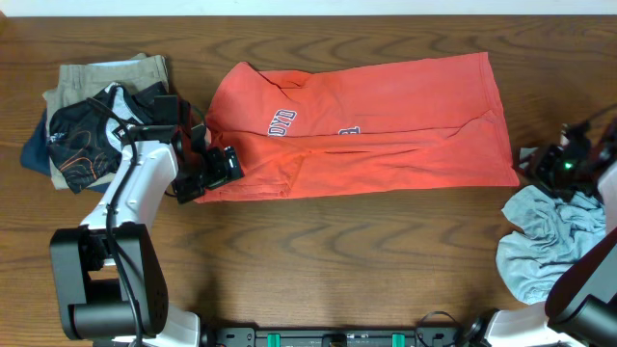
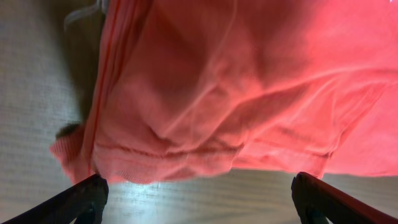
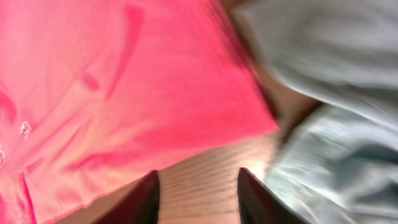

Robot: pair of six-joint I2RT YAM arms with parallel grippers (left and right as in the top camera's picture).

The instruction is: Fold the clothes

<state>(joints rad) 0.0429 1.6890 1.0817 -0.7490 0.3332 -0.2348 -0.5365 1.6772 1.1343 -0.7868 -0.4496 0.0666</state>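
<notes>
Coral-red short-sleeved cotton T-shirt [image 1: 386, 125] lies as a long band across the upper middle of the brown wooden table [image 1: 337, 260], so each arm can reach one end. Left gripper [image 2: 199, 182] gapes empty at the left-hand edge, and right gripper [image 3: 198, 180] stands parted and empty at the lower right corner.

Matt cotton-like T-shirt [image 1: 366, 125] (softly creased) on glossy wood table [image 1: 337, 260].

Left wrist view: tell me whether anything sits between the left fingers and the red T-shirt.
Nothing visible does. The left fingers stand open just short of the T-shirt hem, with only bare wooden table between them. In the overhead view the pile of other clothes lies on the other side of the left arm.
</notes>
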